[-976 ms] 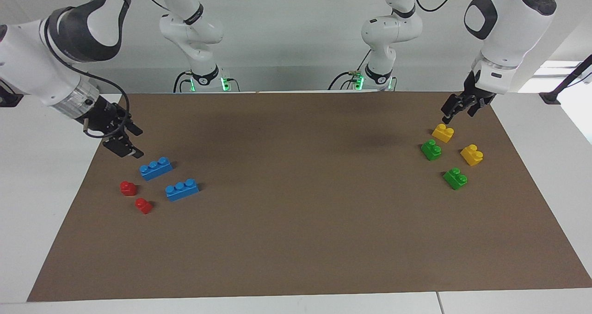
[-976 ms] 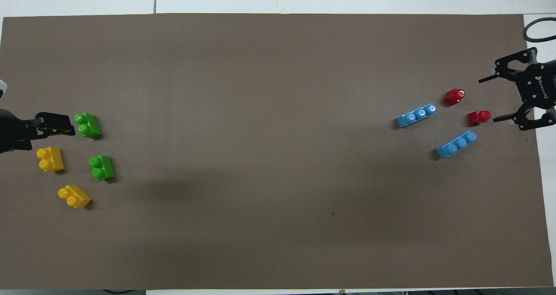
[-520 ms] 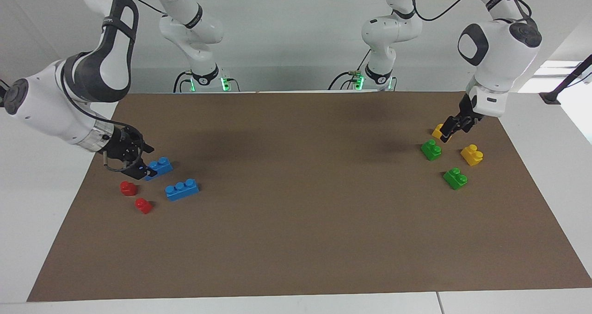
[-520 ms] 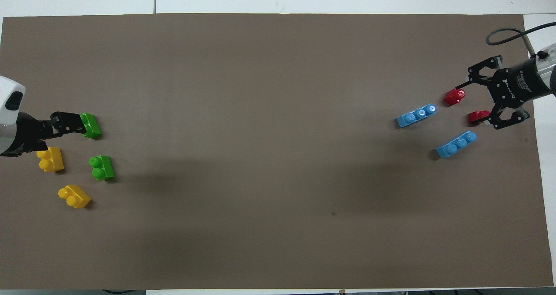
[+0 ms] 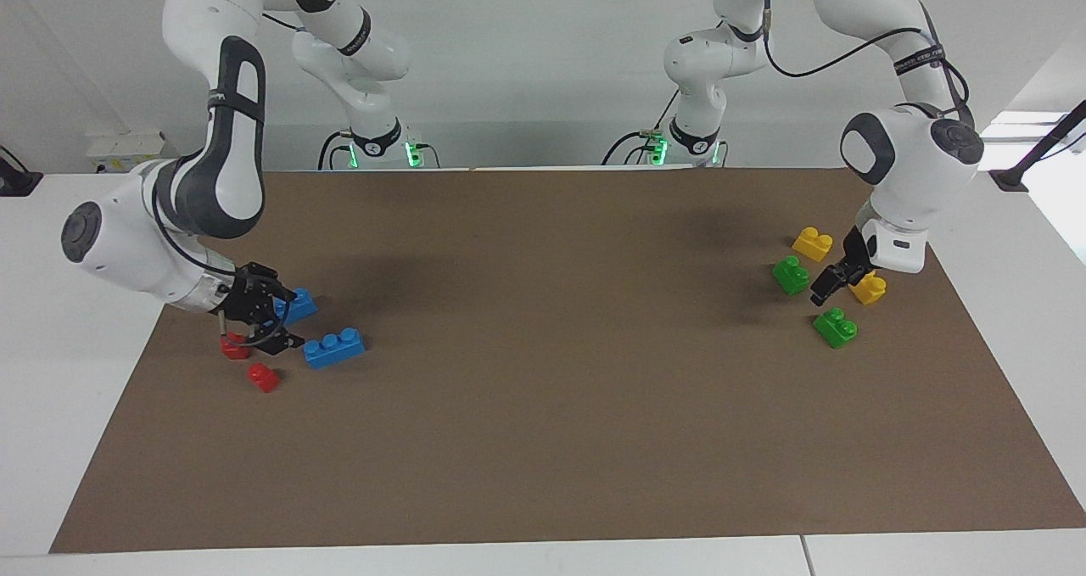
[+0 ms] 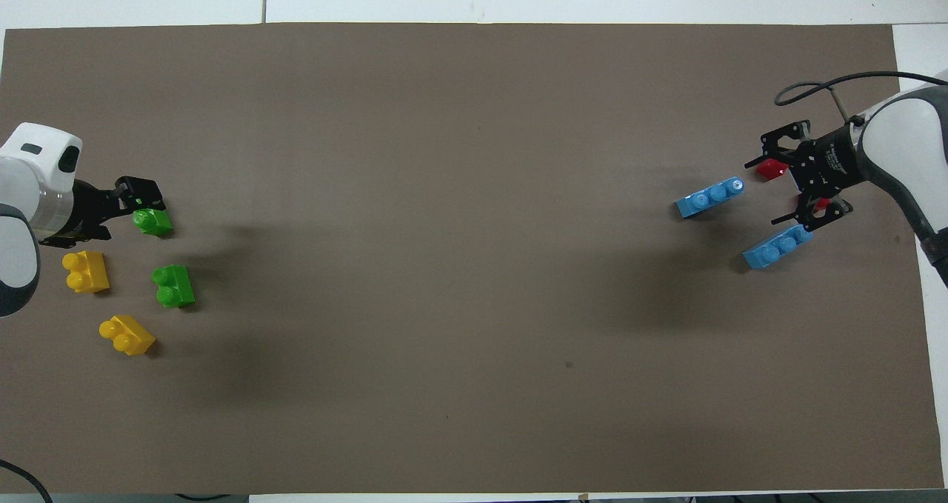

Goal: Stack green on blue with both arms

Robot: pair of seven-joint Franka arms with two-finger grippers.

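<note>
- My left gripper (image 5: 827, 290) (image 6: 137, 195) hangs low at the left arm's end of the table, over the green brick (image 5: 835, 327) (image 6: 152, 221) farther from the robots; it has not taken hold of that brick, and I cannot tell how its fingers stand.
- The second green brick (image 5: 791, 275) (image 6: 173, 285) lies nearer to the robots, beside the first.
- Two yellow bricks (image 5: 812, 243) (image 6: 127, 334) and (image 5: 869, 288) (image 6: 86, 271) lie close by the green pair.
- My right gripper (image 5: 263, 321) (image 6: 786, 190) hangs low at the right arm's end of the table, fingers spread wide, between the two blue bricks.
- One blue brick (image 5: 334, 347) (image 6: 709, 197) lies farther from the robots; the other blue brick (image 5: 295, 304) (image 6: 777, 247) lies nearer to them, partly hidden by my gripper in the facing view.
- Two red bricks (image 5: 264, 377) (image 6: 772, 168) and (image 5: 233, 349) (image 6: 818, 204) lie by my spread fingers.
- All bricks rest on the brown mat (image 5: 543, 406) (image 6: 459, 192); nothing is stacked.
</note>
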